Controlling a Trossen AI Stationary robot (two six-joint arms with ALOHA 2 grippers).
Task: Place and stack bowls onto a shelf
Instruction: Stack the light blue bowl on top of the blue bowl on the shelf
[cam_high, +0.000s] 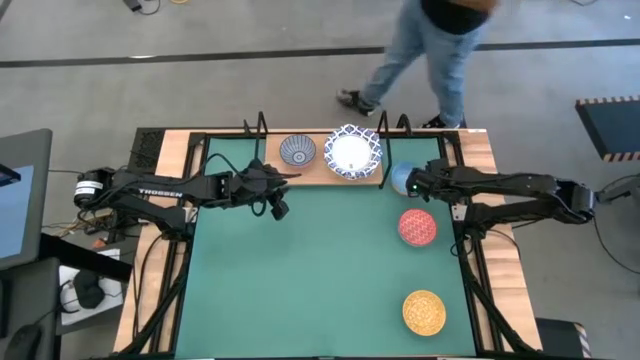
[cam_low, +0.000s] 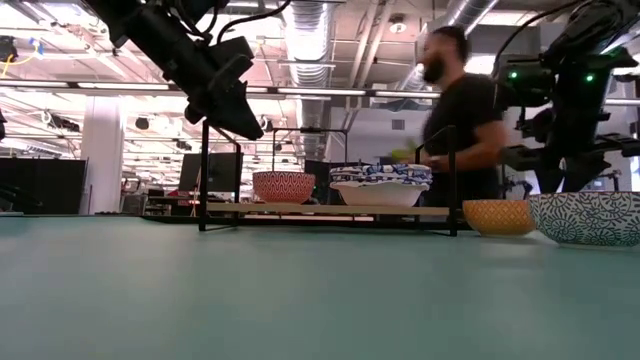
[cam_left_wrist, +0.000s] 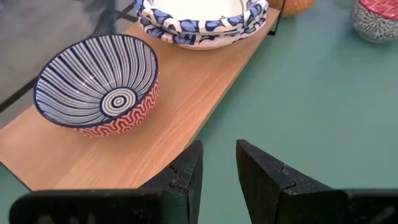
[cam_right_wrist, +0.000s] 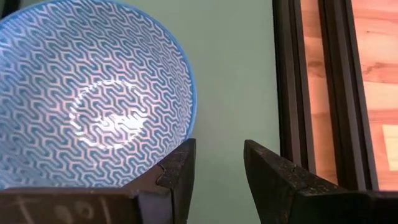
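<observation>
Right gripper (cam_right_wrist: 214, 180): fingers apart by a narrow gap, holding nothing. One finger sits just at the rim of the light blue bowl (cam_right_wrist: 93, 93), the other outside the rim over green mat (cam_right_wrist: 236, 74). The wrist view does not settle whether the finger touches the rim. From above, this gripper (cam_high: 418, 180) is at the bowl's (cam_high: 401, 179) right edge, near the right end of the shelf (cam_high: 318, 172).

Key relation: the bowl lies immediately ahead of the right gripper and toward the table's centre. The shelf end is just left of the bowl, toward the table's centre. Right arm is clearly the nearer one. Judgement: a rim pinch needs one finger inside the wall and one outside; the alignment looks close to that now.

Left gripper (cam_left_wrist: 217, 174): fingers narrowly apart, empty, hovering over the mat just in front of the shelf's front edge. Ahead of it on the board (cam_left_wrist: 180, 93) stands the striped bowl (cam_left_wrist: 96, 81), upright; beside that is the stack of wide bowls (cam_left_wrist: 199, 22). From above, the left gripper (cam_high: 278, 205) is near the shelf's left half.

Off the shelf: red bowl (cam_high: 417, 227) and gold bowl (cam_high: 424, 311) on the mat's right side, well apart from each other.

A person (cam_high: 430, 50) walks behind the table.
</observation>
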